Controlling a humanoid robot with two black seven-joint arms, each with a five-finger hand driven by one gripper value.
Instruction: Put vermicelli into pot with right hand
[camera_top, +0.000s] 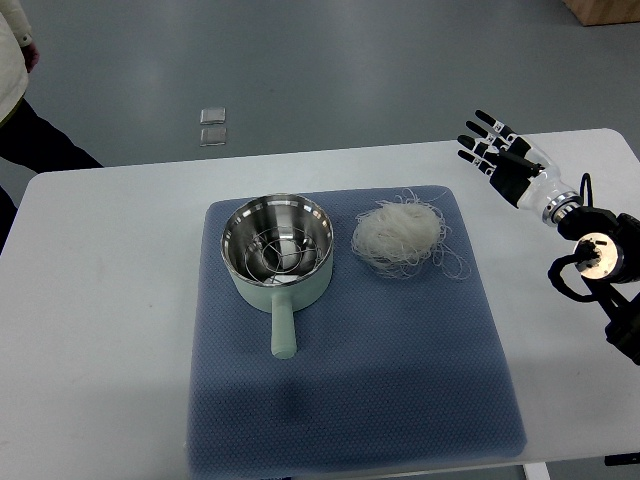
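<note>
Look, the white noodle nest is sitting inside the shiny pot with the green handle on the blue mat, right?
Not quite. In the top view the white tangled vermicelli nest lies on the blue textured mat, beside the pale green pot with the shiny steel inside, to its right in the picture, not in it.

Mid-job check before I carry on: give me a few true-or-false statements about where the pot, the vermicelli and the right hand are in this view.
1. The vermicelli is already inside the pot. False: it lies on the blue mat, beside the pot.
2. The right hand is open and holds nothing. True.
3. The pot's handle points toward the robot's side of the table. True.
4. The right hand is touching the vermicelli. False: it is over the table's far right corner, clear of the noodles.
5. The pot stands on the bare table, off the mat. False: it stands on the mat.
</note>
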